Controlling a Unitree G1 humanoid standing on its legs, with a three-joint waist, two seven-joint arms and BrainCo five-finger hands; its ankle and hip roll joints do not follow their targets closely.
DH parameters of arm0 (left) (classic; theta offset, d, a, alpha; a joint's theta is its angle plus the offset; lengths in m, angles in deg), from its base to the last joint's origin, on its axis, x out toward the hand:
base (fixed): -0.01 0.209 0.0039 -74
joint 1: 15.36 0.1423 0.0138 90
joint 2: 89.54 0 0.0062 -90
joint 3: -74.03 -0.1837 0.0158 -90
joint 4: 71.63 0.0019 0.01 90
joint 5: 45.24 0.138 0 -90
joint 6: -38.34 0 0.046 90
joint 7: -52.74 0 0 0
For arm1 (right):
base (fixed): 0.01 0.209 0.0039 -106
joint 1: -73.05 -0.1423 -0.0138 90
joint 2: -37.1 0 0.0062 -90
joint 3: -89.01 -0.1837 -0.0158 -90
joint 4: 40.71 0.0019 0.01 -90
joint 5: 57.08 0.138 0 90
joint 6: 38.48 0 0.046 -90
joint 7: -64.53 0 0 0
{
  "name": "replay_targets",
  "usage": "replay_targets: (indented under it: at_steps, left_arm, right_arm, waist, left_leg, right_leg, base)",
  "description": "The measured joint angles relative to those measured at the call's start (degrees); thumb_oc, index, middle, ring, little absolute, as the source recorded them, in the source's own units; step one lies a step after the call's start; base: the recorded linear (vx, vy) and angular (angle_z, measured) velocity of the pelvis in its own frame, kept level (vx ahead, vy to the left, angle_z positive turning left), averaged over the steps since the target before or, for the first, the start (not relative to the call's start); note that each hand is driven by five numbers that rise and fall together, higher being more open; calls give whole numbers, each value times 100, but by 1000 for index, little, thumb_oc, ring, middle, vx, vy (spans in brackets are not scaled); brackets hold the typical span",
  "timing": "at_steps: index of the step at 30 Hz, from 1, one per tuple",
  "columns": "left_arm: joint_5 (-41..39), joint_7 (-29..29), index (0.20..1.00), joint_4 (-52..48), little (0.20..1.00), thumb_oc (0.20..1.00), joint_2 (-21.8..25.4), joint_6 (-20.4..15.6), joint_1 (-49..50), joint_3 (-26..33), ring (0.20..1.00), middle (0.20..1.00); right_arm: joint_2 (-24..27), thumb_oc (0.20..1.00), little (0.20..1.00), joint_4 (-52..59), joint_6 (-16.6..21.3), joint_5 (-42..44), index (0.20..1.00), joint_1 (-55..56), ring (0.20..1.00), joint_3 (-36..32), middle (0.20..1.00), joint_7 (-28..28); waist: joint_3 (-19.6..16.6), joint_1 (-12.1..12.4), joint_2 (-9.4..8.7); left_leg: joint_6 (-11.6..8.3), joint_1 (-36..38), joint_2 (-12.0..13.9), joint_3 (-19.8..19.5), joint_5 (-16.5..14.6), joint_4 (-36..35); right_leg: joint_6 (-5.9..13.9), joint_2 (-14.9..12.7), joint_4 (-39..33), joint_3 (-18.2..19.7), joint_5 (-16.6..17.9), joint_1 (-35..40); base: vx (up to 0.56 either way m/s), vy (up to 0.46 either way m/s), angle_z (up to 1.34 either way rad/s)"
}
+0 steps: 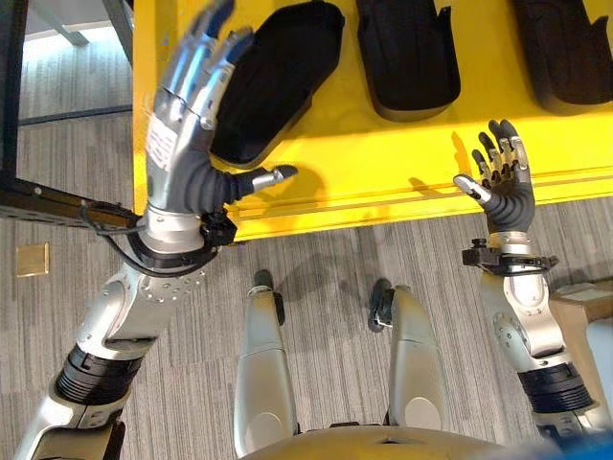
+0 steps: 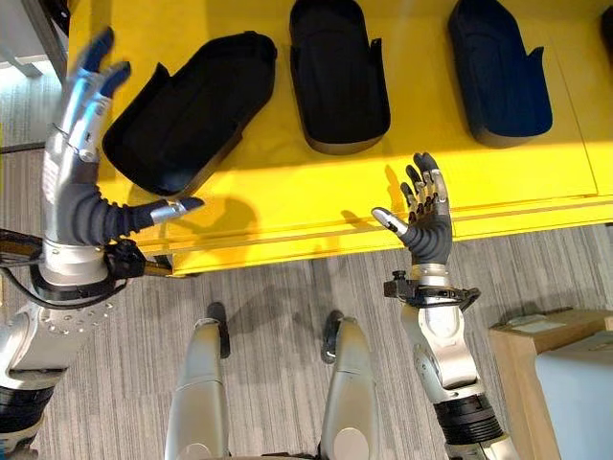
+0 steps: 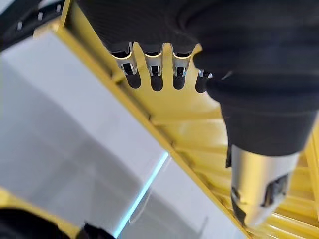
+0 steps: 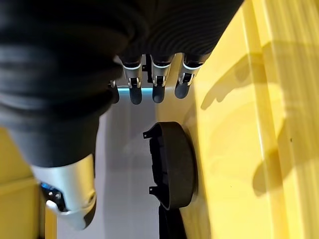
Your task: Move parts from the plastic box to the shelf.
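Note:
Three black moulded parts lie in a row on the yellow shelf (image 1: 383, 163): a left one (image 2: 192, 105), a middle one (image 2: 337, 72) and a right one (image 2: 498, 67). My left hand (image 1: 187, 105) is raised at the shelf's left end beside the left part, open, its fingers straight and the thumb pointing along the front edge. It holds nothing. Over the shelf's front lip hangs my right hand (image 2: 426, 216), also open and empty, fingers spread. In the right wrist view its straight fingers (image 4: 158, 79) point past one black part (image 4: 172, 169) on the shelf.
A tan-rimmed box (image 2: 512, 350) with a pale inside stands on the floor at the lower right. A dark frame (image 1: 11, 96) runs along the far left beside the shelf. Grey striped floor lies in front of the shelf.

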Motion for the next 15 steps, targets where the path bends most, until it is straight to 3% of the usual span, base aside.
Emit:
replay_targets:
  at_steps: [5, 11, 15]
  left_arm:
    - [-247, -10, 1000, 281, 1000, 1000, -30, 20, -24, -107, 1000, 1000]
    - [-464, -39, 1000, 366, 1000, 1000, -52, 78, -4, 7, 1000, 1000]
    - [-722, -40, 1000, 767, 1000, 1000, -54, 243, -45, 256, 1000, 1000]
  right_arm:
    - [-9, 1000, 1000, 18, 39, -4, 1000, -32, 1000, -4, 1000, -40]
    - [7, 1000, 1000, 705, 62, 216, 1000, -115, 1000, 72, 1000, 165]
    - [14, 1000, 1000, 786, 47, 756, 1000, -799, 1000, 836, 1000, 681]
  waist:
    - [37, 30, -9]
    - [35, 29, -4]
    - [17, 116, -7]
  left_leg:
    - [-27, -1, 0, 49, 9, 93]
    - [14, 4, 8, 52, 27, 28]
    - [-12, 56, 3, 63, 60, -2]
  right_leg:
    - [89, -1, 53, 45, 60, -13]
    - [-4, 5, 23, 54, 52, -34]
    - [30, 0, 24, 40, 79, 10]
  base:
    - [-18, 3, -3]
    - [13, -3, -1]
    - [37, 6, 1]
